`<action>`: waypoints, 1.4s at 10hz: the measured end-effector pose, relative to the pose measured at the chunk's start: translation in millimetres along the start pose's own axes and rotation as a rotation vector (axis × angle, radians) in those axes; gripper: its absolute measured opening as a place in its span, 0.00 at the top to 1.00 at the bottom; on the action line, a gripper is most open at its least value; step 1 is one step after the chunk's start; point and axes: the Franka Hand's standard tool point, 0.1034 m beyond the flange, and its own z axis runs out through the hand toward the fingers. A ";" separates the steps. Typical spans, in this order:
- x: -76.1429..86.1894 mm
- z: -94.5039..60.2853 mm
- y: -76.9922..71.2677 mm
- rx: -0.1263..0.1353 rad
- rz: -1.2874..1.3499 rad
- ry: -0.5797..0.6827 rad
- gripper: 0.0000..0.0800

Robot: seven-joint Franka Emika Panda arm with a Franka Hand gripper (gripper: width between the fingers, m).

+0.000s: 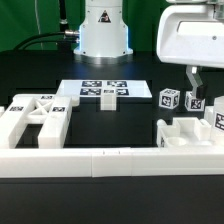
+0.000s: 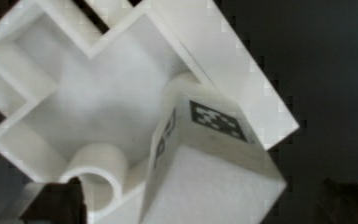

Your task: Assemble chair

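Right now your pincer [image 1: 196,90] hangs at the exterior view's right with its jaws spread wide. In the wrist view a white tagged part [image 2: 149,100] fills the space beneath them, and nothing looks clamped.

Just behind the visible fingertip in the exterior view stands a small tagged block [image 1: 196,103], clear of it. If you lift away, the fingers clear the block. A low sweep could still nudge the chair assembly [image 1: 185,132], just on the block's near side, out of its seating. A second tagged block [image 1: 168,99] stands just to the left, also exposed to a careless sweep.

So the chair's working pieces sit directly under the pincer and on its near side. Further left lies the marker board [image 1: 100,90], then the cross-braced frame [image 1: 35,115], well apart at the left, with the border wall [image 1: 100,160] running along the near edge.
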 end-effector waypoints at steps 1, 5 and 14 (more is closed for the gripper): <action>0.0 1.0 0.3 0.000 -0.084 0.000 0.19; 2.5 4.2 -2.6 0.015 -0.308 0.033 0.19; 4.5 4.4 -0.6 0.008 -0.563 0.037 0.64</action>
